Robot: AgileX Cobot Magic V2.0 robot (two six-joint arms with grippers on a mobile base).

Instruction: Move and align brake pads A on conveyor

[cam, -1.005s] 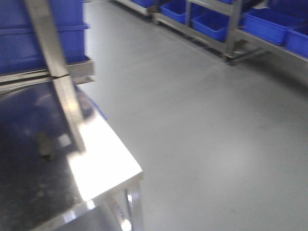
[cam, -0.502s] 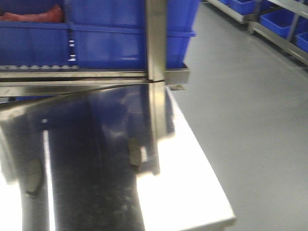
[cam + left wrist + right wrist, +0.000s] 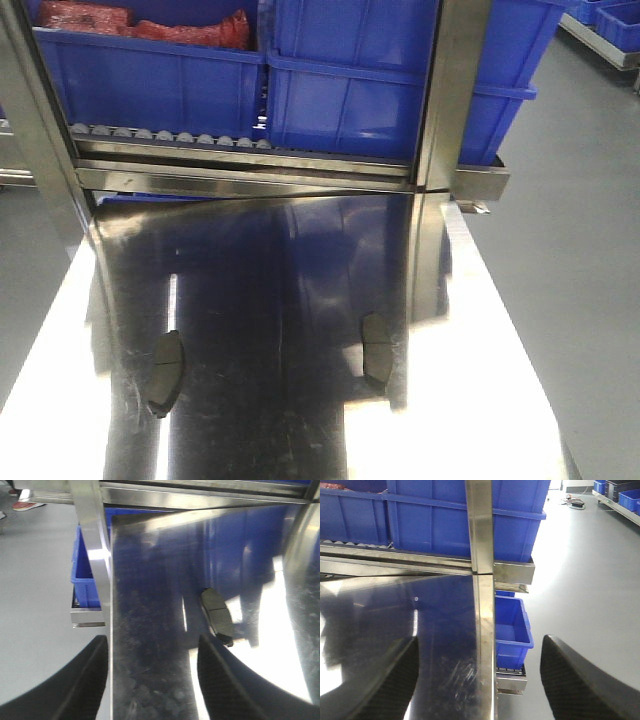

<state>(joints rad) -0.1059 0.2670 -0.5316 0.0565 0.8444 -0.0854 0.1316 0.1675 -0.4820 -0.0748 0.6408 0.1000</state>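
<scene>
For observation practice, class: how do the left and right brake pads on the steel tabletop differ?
The left pad lies nearer the camera than the right pad. The left pad's near end leans left; the right pad's leans right. Both are dark, curved and flat on the steel tabletop.

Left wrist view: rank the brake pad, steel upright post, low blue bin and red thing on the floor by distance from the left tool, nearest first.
From the left tool:
1. brake pad, just ahead, to the right.
2. steel upright post and low blue bin, left, at the table's edge; too close to call.
3. red thing, far top-left, on the floor.
</scene>
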